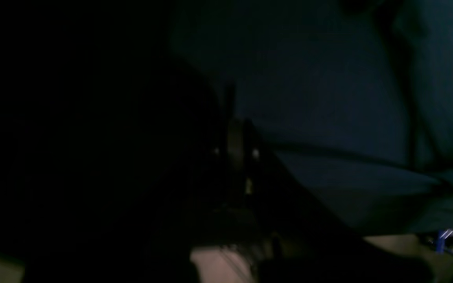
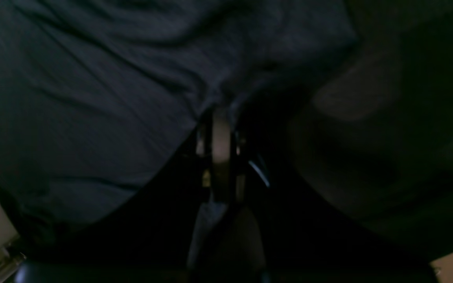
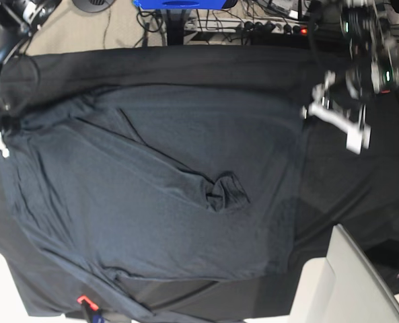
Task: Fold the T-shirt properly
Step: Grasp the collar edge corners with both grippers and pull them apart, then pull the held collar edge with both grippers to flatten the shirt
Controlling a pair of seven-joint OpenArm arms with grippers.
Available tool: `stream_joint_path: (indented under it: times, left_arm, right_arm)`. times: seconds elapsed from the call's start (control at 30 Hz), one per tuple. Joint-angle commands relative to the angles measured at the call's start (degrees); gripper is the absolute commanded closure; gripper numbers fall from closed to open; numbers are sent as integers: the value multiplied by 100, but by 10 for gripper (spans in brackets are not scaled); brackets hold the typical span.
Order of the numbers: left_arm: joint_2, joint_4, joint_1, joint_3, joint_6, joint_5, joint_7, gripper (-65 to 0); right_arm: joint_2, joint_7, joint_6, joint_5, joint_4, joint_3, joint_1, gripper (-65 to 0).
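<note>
The dark charcoal T-shirt (image 3: pixel 152 182) lies spread across the black table covering (image 3: pixel 360 195), with a small bunched lump near its middle. My left gripper (image 3: pixel 311 110) is at the shirt's right edge in the base view. Its fingers (image 1: pixel 235 129) are pressed together, and a taut fold in the T-shirt (image 1: pixel 328 98) runs away from them. My right gripper (image 3: pixel 3 114) is at the shirt's far left edge. In the right wrist view it (image 2: pixel 220 114) is shut, with the T-shirt's (image 2: pixel 92 98) wrinkles converging on its tips.
A white slanted panel (image 3: pixel 350 282) stands at the lower right corner. Cables and a power strip (image 3: pixel 273 27) lie on the floor beyond the table's far edge, beside a blue object (image 3: pixel 179 3). A small orange-red item (image 3: pixel 83 299) sits at the near edge.
</note>
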Motion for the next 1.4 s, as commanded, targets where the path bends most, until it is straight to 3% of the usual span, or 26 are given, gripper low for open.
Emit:
stream_joint_path:
  times: [0.0, 0.1, 0.23, 0.77, 1.23, 1.37]
  left_arm:
    - [-64, -20, -122, -33, -19, -29, 3, 0]
    - [-64, -460, -562, -33, -19, -29, 293, 0]
    - [-90, -1093, -957, -33, -19, -29, 372, 0]
    - [-99, -2156, -1845, -33, -19, -38, 364, 0]
    - [-99, -2605, -2118, -59, -19, -47, 329, 0]
    - [-82, -2640, -2259, -376, -19, -20, 355, 0]
  right_arm:
    - [98, 53, -112, 62, 73, -82, 186, -6]
    - [124, 53, -516, 53, -174, -328, 458, -6]
    - [300, 97, -692, 53, -798, -600, 845, -6]
    - [951, 634, -692, 45, -2204, -679, 1487, -6]
    - [977, 634, -701, 45, -2389, -688, 1733, -6]
    - [977, 634, -701, 45, -2389, -767, 1768, -6]
